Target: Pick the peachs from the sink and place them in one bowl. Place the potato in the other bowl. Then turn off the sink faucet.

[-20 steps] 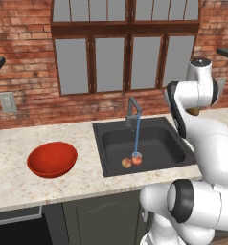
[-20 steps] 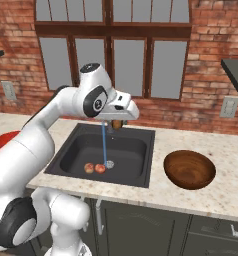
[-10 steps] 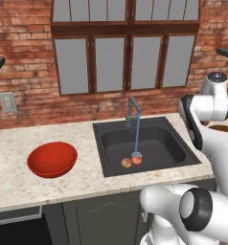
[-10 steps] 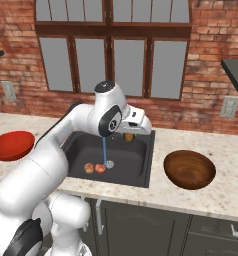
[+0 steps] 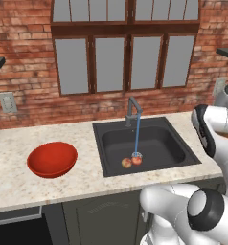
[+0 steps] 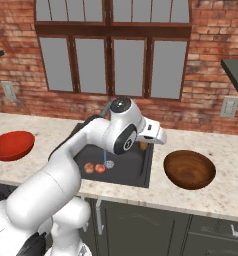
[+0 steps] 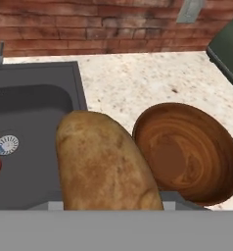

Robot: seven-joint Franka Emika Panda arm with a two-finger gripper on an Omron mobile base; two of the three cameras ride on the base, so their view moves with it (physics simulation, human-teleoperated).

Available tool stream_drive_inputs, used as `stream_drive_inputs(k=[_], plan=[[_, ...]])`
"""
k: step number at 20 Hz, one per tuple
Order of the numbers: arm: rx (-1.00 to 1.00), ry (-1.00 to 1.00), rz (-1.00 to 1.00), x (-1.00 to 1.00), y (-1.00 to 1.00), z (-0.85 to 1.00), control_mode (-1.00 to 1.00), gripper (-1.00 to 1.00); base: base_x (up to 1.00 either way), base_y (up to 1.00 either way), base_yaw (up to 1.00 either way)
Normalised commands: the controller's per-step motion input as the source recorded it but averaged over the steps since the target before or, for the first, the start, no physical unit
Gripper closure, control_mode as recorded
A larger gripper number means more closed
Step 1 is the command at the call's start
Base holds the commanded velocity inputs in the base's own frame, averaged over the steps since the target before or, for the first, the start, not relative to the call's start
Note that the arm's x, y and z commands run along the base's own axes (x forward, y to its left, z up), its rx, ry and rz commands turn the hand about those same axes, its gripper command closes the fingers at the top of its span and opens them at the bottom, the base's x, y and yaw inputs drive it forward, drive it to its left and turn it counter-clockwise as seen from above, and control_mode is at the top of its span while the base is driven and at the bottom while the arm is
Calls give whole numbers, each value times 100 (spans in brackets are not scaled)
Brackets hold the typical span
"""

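The step in hand is carrying the potato [image 7: 104,164] to the brown wooden bowl [image 6: 189,169]. The gripper [image 6: 152,136] grasps the potato and holds it over the right edge of the sink [image 5: 145,145], near the bowl on the counter [image 6: 226,190] to the right. In the hand view its long axis runs up along the fingers, leaning slightly left. Next the arm needs to move right until the potato hangs above the bowl, then release. Both peaches [image 5: 131,161] lie in the sink, water running from the faucet [image 5: 132,111].

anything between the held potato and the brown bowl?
No. In the hand view the potato overlaps the brown bowl rim; only sink edge and bare counter nearby.
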Motion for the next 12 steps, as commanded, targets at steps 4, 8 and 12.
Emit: stream_drive_inputs(k=[4,8,12], plan=[[7,0,0,0,-47,-5,-100,100,0,0,0],[8,0,0,0,-40,-9,-100,100,0,0,0],[7,0,0,0,-38,-9,-100,100,0,0,0]])
